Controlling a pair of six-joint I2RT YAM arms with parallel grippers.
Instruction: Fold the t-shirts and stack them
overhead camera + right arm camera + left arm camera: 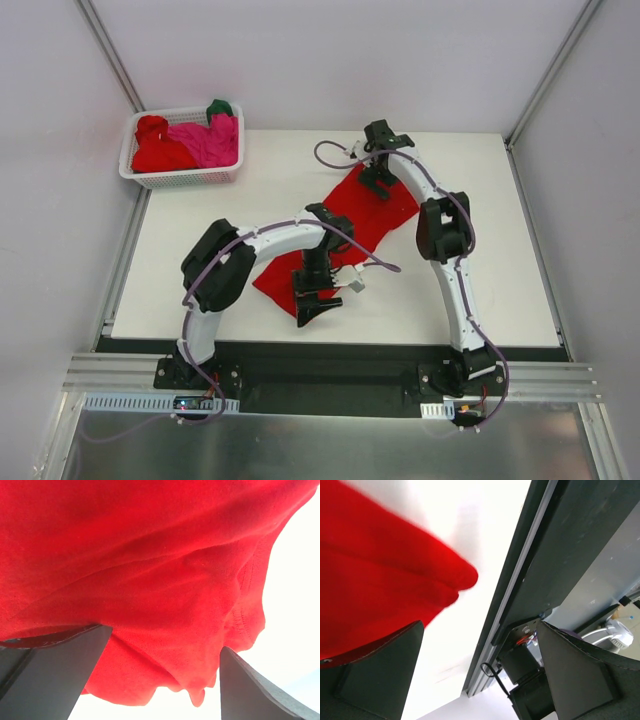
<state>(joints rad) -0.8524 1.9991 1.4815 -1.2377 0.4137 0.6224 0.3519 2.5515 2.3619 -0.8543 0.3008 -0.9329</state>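
Red t-shirt [372,215] on table [250,190]; basket [185,178] only in top view.

Robot lab cell: white table [200,290], aluminium rail [110,378].

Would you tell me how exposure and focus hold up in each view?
Top external view: even light, sharp, only faint shadows on the white table. Left wrist view: the table is blown out to white and the bright red cloth t-shirt has a blurred edge. Right wrist view: the shirt's seams are crisp, the table overexposed.
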